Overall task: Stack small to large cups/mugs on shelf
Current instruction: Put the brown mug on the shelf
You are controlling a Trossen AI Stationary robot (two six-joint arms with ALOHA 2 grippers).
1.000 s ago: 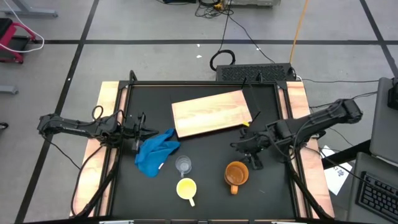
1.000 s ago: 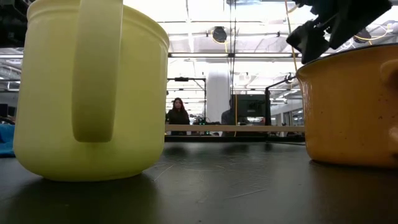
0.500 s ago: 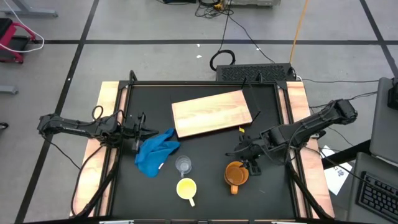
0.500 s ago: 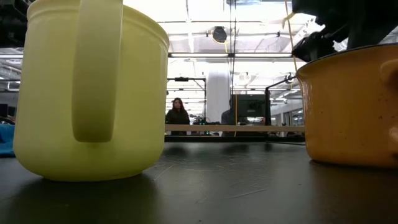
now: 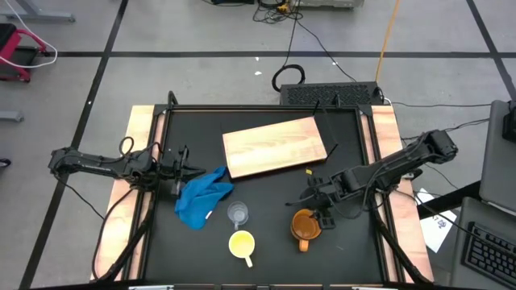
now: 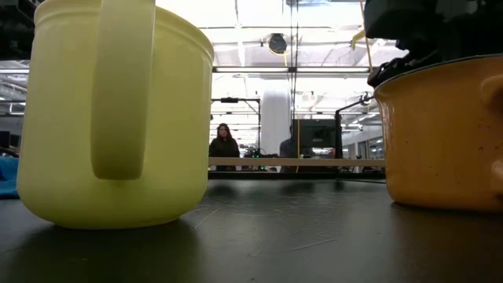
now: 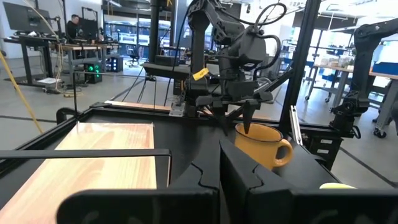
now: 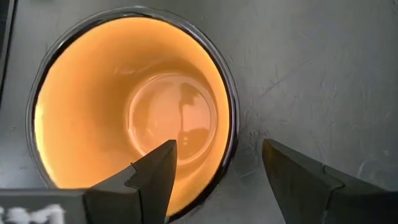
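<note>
Right gripper [image 8: 214,165] now lower, fingers wide astride rim of empty orange mug [image 5: 305,225]; left gripper [image 5: 190,170] fingers closed.

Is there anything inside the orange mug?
Empty. The right wrist view looks straight down into the orange mug and shows only its bare, shiny bottom, with the open right gripper straddling its rim.

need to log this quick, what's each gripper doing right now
Left gripper: shut, holding nothing, beside the blue cloth.
Right gripper: open, fingers straddling the orange-brown mug rim, not gripping.
</note>
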